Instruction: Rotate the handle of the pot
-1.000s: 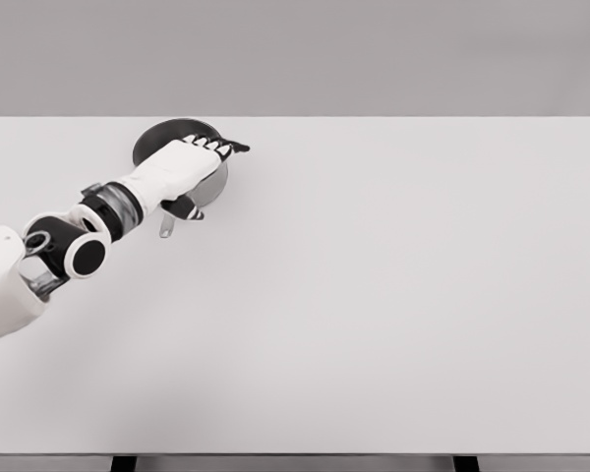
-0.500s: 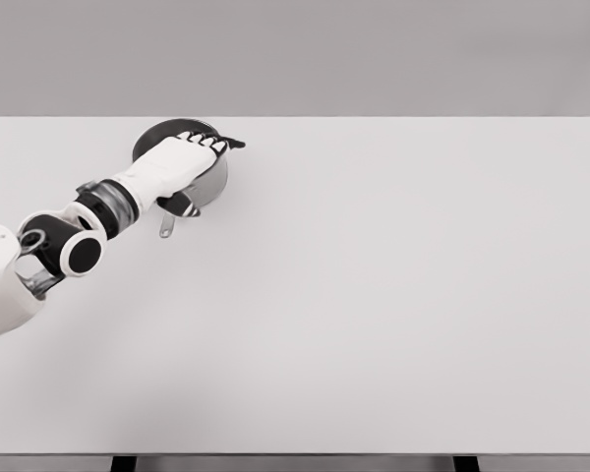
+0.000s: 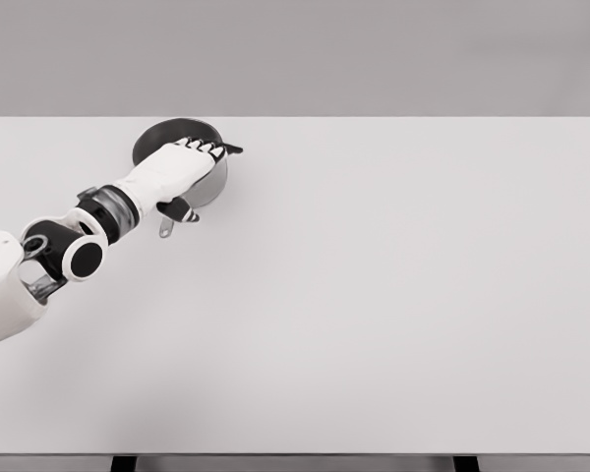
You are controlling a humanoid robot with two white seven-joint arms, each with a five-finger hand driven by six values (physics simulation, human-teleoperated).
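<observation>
A dark metal pot (image 3: 163,132) stands at the table's far left. Its short grey handle (image 3: 165,229) sticks out toward me, below the pot's near wall. My left hand (image 3: 205,175) lies over the pot's right half, palm down. The fingers (image 3: 216,148) stretch straight across the rim, their black tips just past its right edge. The thumb (image 3: 181,209) hangs down along the near wall, right of the handle. Nothing is grasped. The hand hides much of the pot's inside. The left arm comes in from the lower left. The right arm is out of view.
The white table (image 3: 393,295) fills the view, with its front edge at the bottom and a grey wall behind. The left forearm (image 3: 79,241) crosses the table's left part.
The left hand has drawn back a little to the left, so the fingertips reach less far past the pot's right rim. The pot and handle look unmoved.
</observation>
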